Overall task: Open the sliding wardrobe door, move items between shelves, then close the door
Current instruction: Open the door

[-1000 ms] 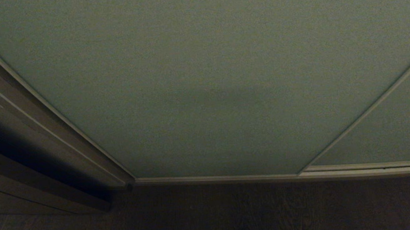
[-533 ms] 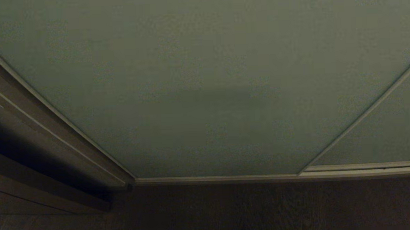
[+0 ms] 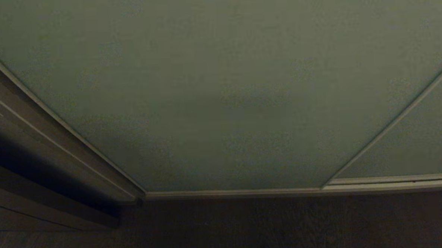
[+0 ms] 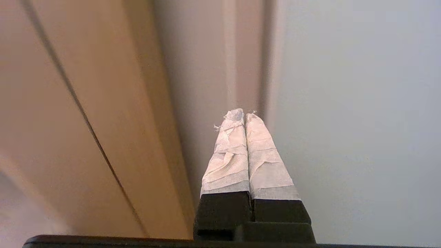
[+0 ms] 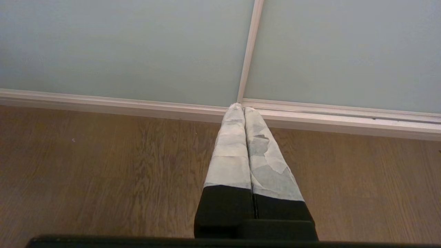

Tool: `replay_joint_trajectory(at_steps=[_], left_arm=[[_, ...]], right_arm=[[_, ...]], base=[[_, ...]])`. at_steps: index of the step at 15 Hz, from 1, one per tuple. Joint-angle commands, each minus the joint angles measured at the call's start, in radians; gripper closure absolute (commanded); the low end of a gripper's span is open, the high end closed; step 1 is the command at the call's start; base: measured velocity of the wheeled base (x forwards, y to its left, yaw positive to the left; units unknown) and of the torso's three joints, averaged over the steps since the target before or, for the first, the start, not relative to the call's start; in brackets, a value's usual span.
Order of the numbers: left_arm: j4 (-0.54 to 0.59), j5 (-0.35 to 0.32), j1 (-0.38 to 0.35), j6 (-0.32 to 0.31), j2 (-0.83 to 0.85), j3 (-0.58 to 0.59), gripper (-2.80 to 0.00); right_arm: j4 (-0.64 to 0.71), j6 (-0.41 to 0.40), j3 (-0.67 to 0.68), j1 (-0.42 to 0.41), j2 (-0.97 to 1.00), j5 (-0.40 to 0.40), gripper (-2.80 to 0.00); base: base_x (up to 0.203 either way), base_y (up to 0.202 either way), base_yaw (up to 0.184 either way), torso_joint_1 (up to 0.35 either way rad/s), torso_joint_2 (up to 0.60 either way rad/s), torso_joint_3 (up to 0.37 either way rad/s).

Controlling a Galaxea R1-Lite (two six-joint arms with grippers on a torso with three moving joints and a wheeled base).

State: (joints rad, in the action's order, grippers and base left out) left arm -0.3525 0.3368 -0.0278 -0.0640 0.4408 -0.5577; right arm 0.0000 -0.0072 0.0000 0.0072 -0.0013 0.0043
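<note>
The sliding wardrobe door (image 3: 227, 101), a pale grey-green panel with a slim light frame, fills the head view and stands closed. A second like panel (image 3: 419, 145) overlaps it at the right. Neither arm shows in the head view. In the left wrist view my left gripper (image 4: 244, 115) is shut and empty, its taped tips pointing at the door's left frame edge (image 4: 272, 69) beside the door panel (image 4: 361, 103). My right gripper (image 5: 240, 107) is shut and empty, parked low over the floor, pointing at the seam where the two panels (image 5: 120, 44) meet. The items and shelves are hidden.
A beige wooden side panel (image 3: 31, 132) (image 4: 86, 103) stands left of the door. The bottom track rail (image 3: 246, 192) (image 5: 137, 103) runs along the wood-grain floor (image 5: 103, 172) in front of the wardrobe.
The head view has grown a little darker. The door has not moved and no arm has come into that view.
</note>
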Motion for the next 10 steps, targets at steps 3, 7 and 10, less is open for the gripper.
replay_joint_trajectory(at_steps=[3,7,10], left_arm=[[-0.367,0.138,-0.007,-0.045,0.319,-0.125,0.00],[-0.408,0.162,-0.098,0.021,0.459,-0.291,0.00],[-0.391,0.157,-0.107,0.059,0.536,-0.346,0.00]], right_arm=[[0.000,0.000,0.000,0.000,-0.002,0.000,0.00],[0.000,0.000,0.000,0.000,-0.002,0.000,0.00],[0.000,0.000,0.000,0.000,-0.001,0.000,0.00]], base=[[0.000,0.000,0.000,0.000,0.00,0.000],[0.000,0.000,0.000,0.000,0.00,0.000],[0.000,0.000,0.000,0.000,0.00,0.000]])
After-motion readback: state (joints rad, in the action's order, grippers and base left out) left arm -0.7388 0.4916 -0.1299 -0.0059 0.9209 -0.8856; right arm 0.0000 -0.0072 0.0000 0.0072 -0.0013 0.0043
